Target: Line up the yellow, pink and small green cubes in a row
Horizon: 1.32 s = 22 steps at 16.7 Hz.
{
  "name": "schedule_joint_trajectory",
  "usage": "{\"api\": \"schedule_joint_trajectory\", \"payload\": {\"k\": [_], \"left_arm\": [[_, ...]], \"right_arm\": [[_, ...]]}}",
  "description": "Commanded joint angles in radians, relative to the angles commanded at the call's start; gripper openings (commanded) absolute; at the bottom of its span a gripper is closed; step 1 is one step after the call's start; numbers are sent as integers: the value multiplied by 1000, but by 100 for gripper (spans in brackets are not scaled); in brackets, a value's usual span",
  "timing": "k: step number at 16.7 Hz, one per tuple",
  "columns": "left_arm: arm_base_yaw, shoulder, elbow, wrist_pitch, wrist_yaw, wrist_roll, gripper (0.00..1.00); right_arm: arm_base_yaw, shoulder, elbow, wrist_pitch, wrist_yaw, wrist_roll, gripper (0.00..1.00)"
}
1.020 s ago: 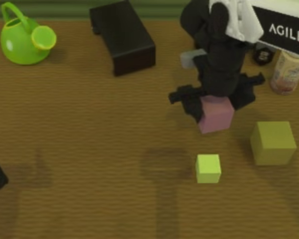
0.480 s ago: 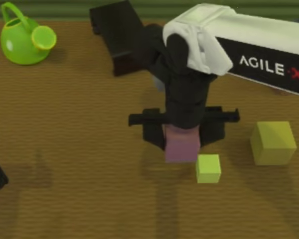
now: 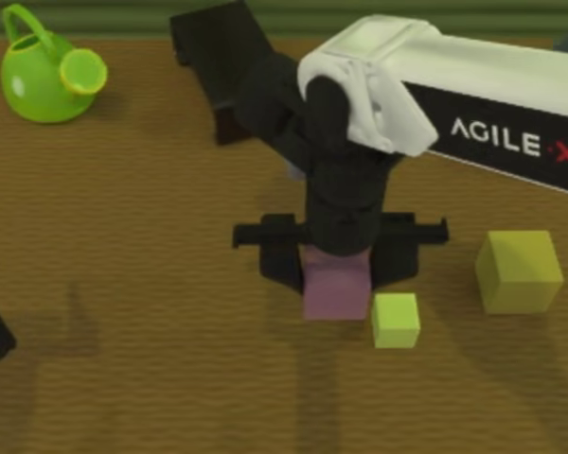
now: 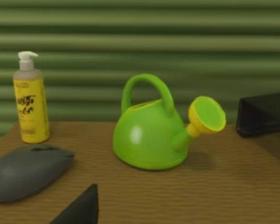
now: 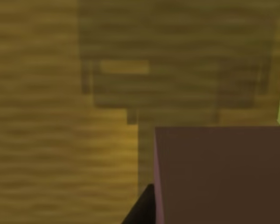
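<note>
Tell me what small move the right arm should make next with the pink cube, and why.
Probably lower it and let go. The right gripper holds the pink cube just left of the small green cube, with the yellow cube further right, so setting it down there would complete the row.

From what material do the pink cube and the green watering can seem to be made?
The pink cube, held in the right gripper, looks matte with flat, even colour, perhaps foam or painted wood. The watering can looks like glossy moulded plastic, since a bright highlight sits on its rounded body.
</note>
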Motion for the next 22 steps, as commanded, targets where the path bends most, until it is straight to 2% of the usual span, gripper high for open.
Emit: {"api": "schedule_joint_trajectory", "payload": {"k": [7, 12, 22], "left_arm": [[0, 0, 0, 0, 0, 0, 100], [0, 0, 0, 0, 0, 0, 100], [0, 0, 0, 0, 0, 0, 100]], "right_arm": [[5, 56, -155, 219, 2, 3, 0], [7, 66, -175, 242, 2, 3, 0], [7, 66, -175, 242, 2, 3, 75]]}}
